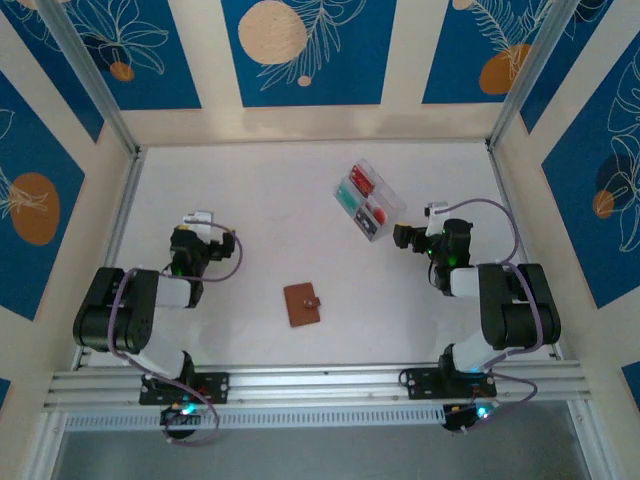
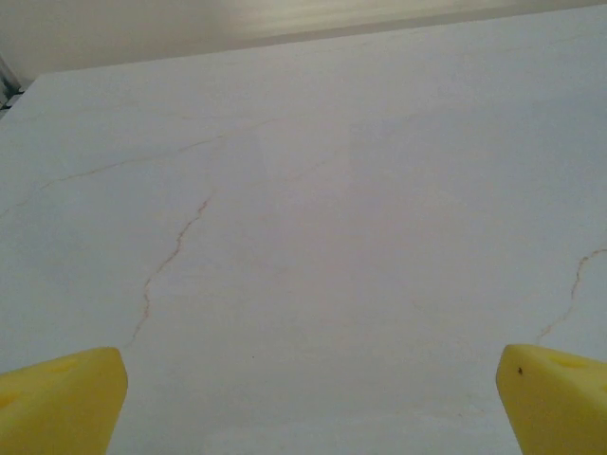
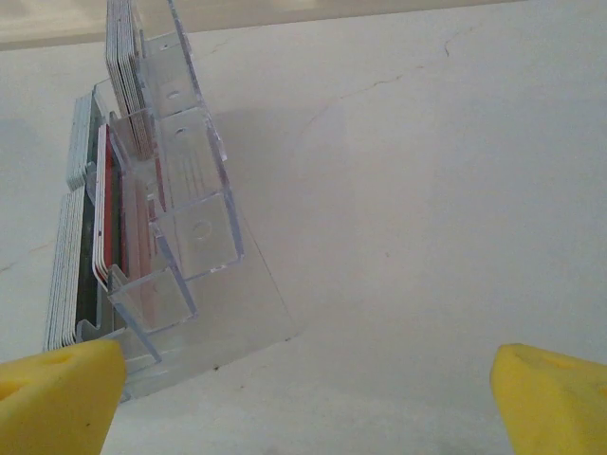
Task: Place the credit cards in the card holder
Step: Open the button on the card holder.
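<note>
Right, my left gripper (image 2: 303, 403) has its yellow fingertips (image 2: 59, 398) spread wide with nothing between them, hovering over the bare white table (image 2: 313, 218). My right gripper (image 3: 303, 398) is spread just as wide and is empty too. Its left pad sits just beside the near end of the clear plastic compartment tray (image 3: 204, 237).

Working outward, the small thin plastic credit cards (image 3: 106, 218), red, teal-green and dark ones, sit in stacks inside the tray's compartments, towards the far right of the table. From the wrist camera I mostly see their edges.

The small square brown leather card holder (image 1: 303, 303) lies flat near the front edge, between the two arms and well apart from the tray. It looks folded shut with its tab on the right side, though the overhead view is too small for me to be sure of the snap.

As I judge it, nothing is done yet. No card is out of the tray, none is in the holder, and the holder likely needs opening first.
</note>
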Available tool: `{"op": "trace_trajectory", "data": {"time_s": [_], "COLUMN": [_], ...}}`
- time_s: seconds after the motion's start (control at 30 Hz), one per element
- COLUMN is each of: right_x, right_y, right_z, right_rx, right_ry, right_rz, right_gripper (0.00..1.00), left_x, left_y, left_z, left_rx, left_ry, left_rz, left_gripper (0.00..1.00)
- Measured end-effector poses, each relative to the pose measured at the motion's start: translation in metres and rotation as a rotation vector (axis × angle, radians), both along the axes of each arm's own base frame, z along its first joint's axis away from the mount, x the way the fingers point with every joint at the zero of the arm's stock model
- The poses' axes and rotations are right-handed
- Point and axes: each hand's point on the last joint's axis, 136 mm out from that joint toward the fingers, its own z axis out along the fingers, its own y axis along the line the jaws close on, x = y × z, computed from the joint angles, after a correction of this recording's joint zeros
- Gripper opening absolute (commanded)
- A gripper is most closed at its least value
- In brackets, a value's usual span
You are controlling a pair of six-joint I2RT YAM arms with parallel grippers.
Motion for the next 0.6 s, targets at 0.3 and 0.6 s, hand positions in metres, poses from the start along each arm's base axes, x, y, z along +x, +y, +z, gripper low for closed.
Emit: {"op": "trace_trajectory", "data": {"time_s": [0.3, 0.6], "right_x": [0.0001, 0.0], "right_y": [0.0, -0.0005], "right_z": [0.0001, 0.0], "right_rx": [0.0, 0.0], "right_ry": [0.0, 0.0], "right_rz": [0.0, -0.001], "right_gripper": [0.99, 0.99], "left_x": [-0.0002, 0.0002], "left_y": [-0.0013, 0.0033], "left_z": [-0.0003, 0.001], "left_rx": [-0.003, 0.002], "left_ry": [0.001, -0.005], "left_rz": [-0.007, 0.019], "left_gripper": [1.0, 1.0]}}
